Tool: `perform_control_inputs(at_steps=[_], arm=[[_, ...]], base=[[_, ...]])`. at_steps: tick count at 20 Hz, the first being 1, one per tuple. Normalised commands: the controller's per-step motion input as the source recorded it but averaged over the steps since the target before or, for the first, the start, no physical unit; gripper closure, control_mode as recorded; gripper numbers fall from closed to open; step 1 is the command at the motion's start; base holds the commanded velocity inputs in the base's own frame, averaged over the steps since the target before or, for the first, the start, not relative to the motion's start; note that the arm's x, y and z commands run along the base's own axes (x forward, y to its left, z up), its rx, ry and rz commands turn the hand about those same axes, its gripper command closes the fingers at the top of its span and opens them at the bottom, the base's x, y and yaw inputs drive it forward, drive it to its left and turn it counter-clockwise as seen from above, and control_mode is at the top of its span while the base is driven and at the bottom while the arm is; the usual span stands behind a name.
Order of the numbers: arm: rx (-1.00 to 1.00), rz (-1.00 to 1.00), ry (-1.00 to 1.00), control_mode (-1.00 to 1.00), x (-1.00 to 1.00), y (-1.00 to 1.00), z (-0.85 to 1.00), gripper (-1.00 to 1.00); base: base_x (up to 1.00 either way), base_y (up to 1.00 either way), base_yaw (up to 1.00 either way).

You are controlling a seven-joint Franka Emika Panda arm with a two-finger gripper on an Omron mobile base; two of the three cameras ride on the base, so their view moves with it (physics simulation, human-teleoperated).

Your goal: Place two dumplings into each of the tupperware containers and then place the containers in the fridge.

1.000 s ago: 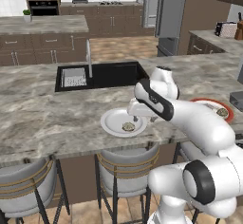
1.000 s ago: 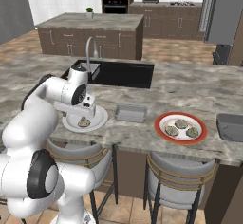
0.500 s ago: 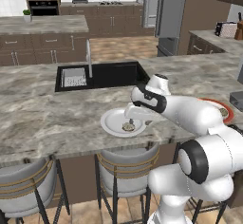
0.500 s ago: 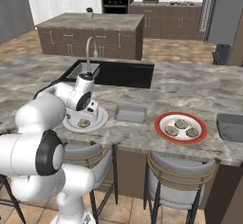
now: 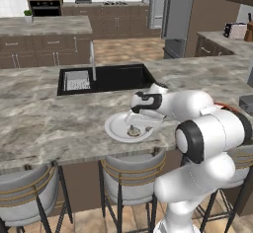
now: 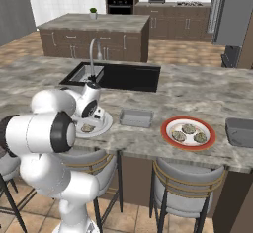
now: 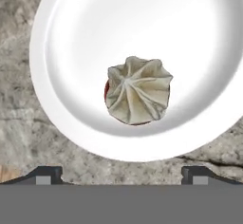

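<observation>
The arm hangs right over the white plate (image 5: pixel 127 127) at the near edge of the counter (image 5: pixel 44 123), and the gripper (image 7: pixel 121 172) points straight down at a single dumpling (image 7: pixel 138 96), jaws spread wide with nothing between them. In the hand view the dumpling sits a little toward the near side of the plate, pleats fanning out from its peak, and the two fingertips (image 7: pixel 45 174) stand either side of it but lower in the picture, so the hand looks slightly short of centred. My call: the pick-up is the step in hand, and it wants a small nudge forward so the dumpling's peak falls midway between the tips before descending. Come down straight, stop just shy of the plate so the tips don't scrape the rim, and close gently on the body, not the pleated top, which would likely slip. From the right base view, the nearer container (image 6: pixel 136 118) waits just beside the plate, three more dumplings lie on the red-rimmed plate (image 6: pixel 189 133) further along, and a second container (image 6: pixel 239 131) sits beyond that.
</observation>
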Motion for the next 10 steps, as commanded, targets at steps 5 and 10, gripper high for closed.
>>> perform_control_inputs(at_steps=[5, 10], arm=[[0.01, 0.0, 0.0, -1.0, 0.52, 0.0, -0.41, -1.0], [0.0, 0.0, 0.0, -1.0, 0.37, 0.15, -0.37, -1.0]], base=[[0.0, 0.0, 0.0], [0.0, 0.0, 0.0]])
